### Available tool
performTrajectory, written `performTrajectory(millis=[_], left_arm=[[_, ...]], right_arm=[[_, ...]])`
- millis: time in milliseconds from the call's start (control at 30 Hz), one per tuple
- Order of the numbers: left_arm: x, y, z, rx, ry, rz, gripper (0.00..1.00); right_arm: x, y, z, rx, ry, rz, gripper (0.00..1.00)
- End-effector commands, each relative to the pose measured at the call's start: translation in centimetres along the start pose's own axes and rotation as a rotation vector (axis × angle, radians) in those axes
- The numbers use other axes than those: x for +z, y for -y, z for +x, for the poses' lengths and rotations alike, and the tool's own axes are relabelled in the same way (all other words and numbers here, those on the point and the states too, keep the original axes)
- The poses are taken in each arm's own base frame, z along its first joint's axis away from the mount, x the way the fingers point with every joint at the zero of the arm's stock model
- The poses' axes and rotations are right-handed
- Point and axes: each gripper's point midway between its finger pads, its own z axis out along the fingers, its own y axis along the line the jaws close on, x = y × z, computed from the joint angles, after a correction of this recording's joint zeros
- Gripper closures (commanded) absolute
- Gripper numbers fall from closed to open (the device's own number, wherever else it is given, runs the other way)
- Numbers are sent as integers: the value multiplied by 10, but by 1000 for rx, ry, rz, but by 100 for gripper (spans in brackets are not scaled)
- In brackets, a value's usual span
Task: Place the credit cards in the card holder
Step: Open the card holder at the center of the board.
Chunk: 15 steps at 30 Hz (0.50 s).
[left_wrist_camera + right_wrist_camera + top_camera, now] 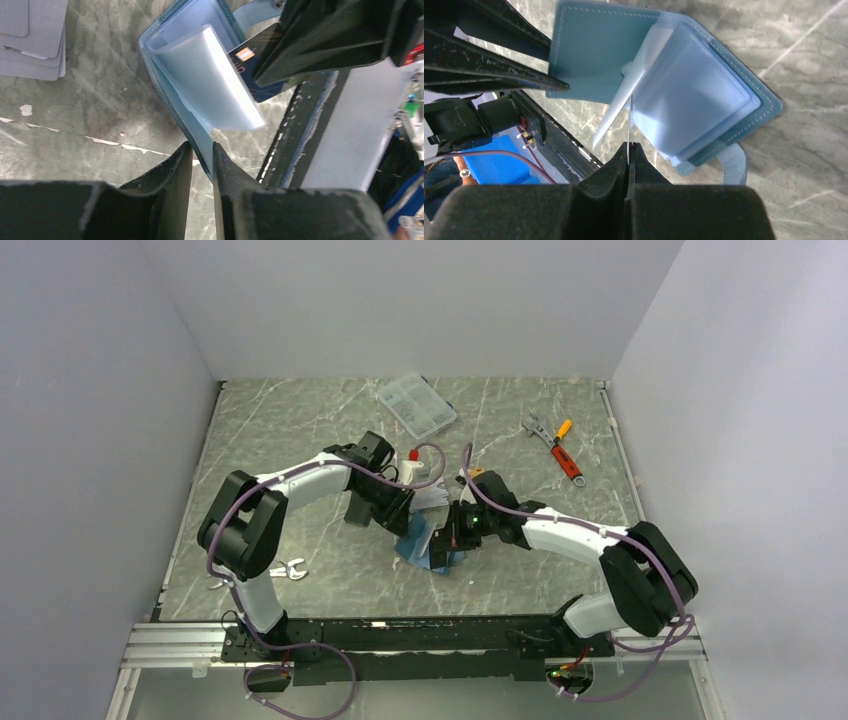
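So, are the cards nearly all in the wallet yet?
Not yet. The card holder is open, left gripper loosely astride its cover. The right gripper pinches one card at the clear sleeves. A stack of grey cards waits on the table.

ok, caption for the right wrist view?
Right tool pinching a credit card edge-on, poised at the open card holder.

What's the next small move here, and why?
Probably the right hand should ease its pinched credit card deeper into the card holder: the card's edge sits between its open sleeves, only partly in, while the left hand straddles its cover.
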Motion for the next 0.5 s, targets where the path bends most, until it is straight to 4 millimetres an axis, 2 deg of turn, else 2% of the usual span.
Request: performTrajectory(millis=[0,333,467], left_arm=[[-19,24,-22,12,91,133,69],[-14,26,-22,-65,85,232,55],[-13,26,-24,-64,86,242,53]], right_arm=[[4,-23,-20,-51,32,-73,100],[14,-31,-28,-44,29,-102,100],[18,-35,-30,-49,20,-110,100]])
